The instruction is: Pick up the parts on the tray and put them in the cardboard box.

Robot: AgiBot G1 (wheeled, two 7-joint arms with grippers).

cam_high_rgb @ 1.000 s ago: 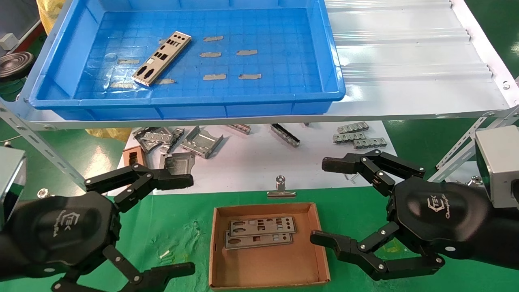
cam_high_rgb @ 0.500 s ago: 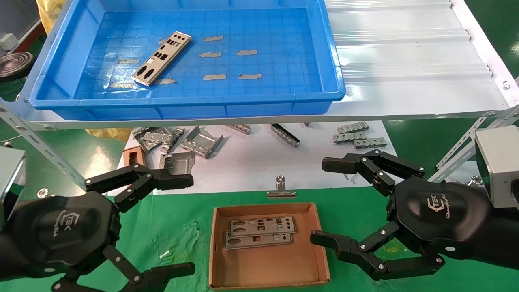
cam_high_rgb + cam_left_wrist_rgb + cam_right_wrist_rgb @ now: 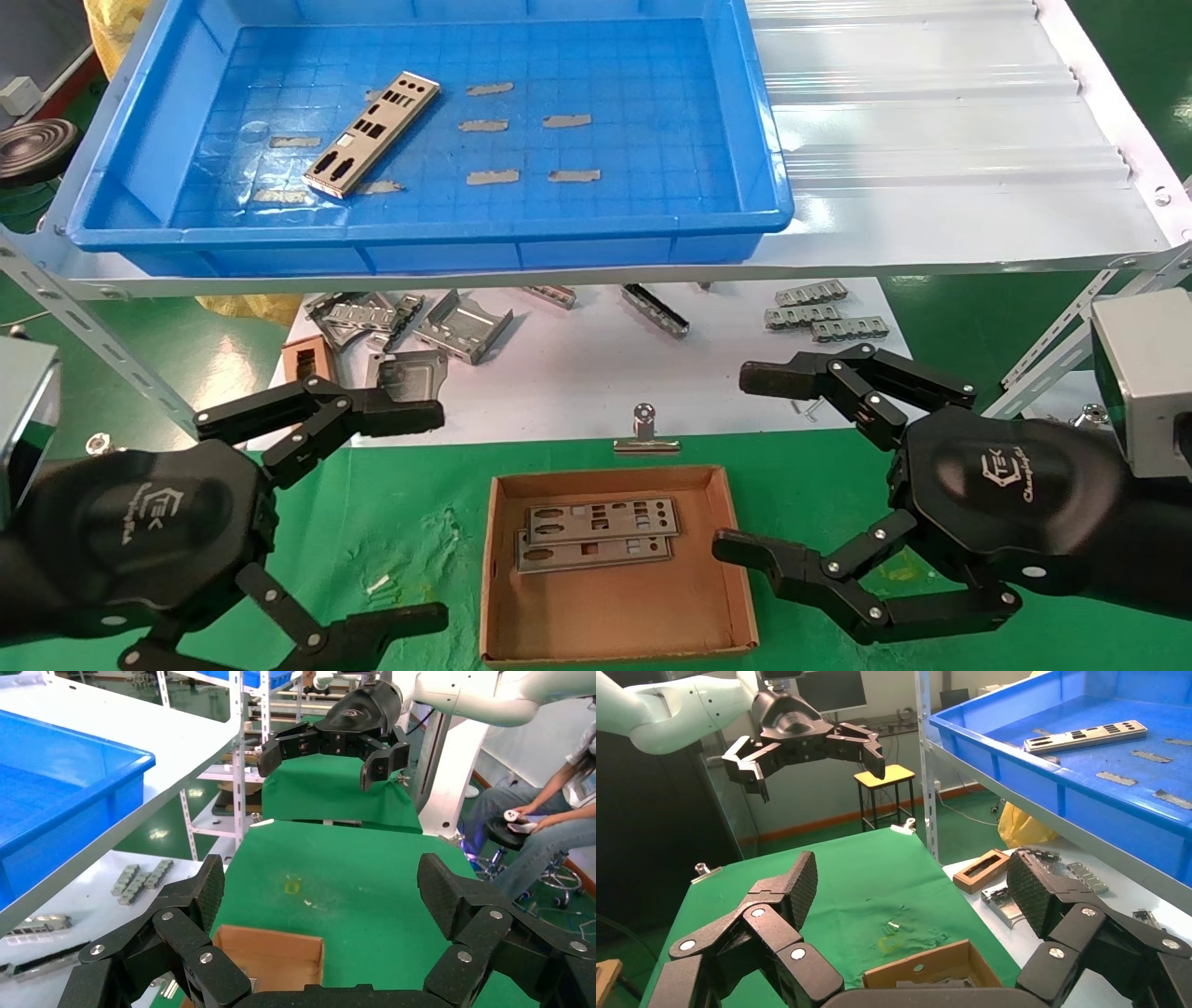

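One silver punched plate [image 3: 372,133] lies at an angle on the floor of the blue tray [image 3: 428,233], left of middle; it also shows in the right wrist view [image 3: 1086,735]. The brown cardboard box [image 3: 615,615] sits on the green cloth in front of me with two plates [image 3: 596,534] in it, one overlapping the other. My left gripper [image 3: 428,517] hangs open and empty left of the box. My right gripper [image 3: 745,461] hangs open and empty right of the box. Both are low, in front of the tray's shelf.
The tray rests on a white corrugated sheet [image 3: 931,140] on a raised shelf. Small grey strips [image 3: 521,149] lie on the tray floor. Below the shelf are bent grey brackets [image 3: 438,326], ridged strips [image 3: 819,312], a narrow brown frame [image 3: 305,359] and a metal clip [image 3: 644,431].
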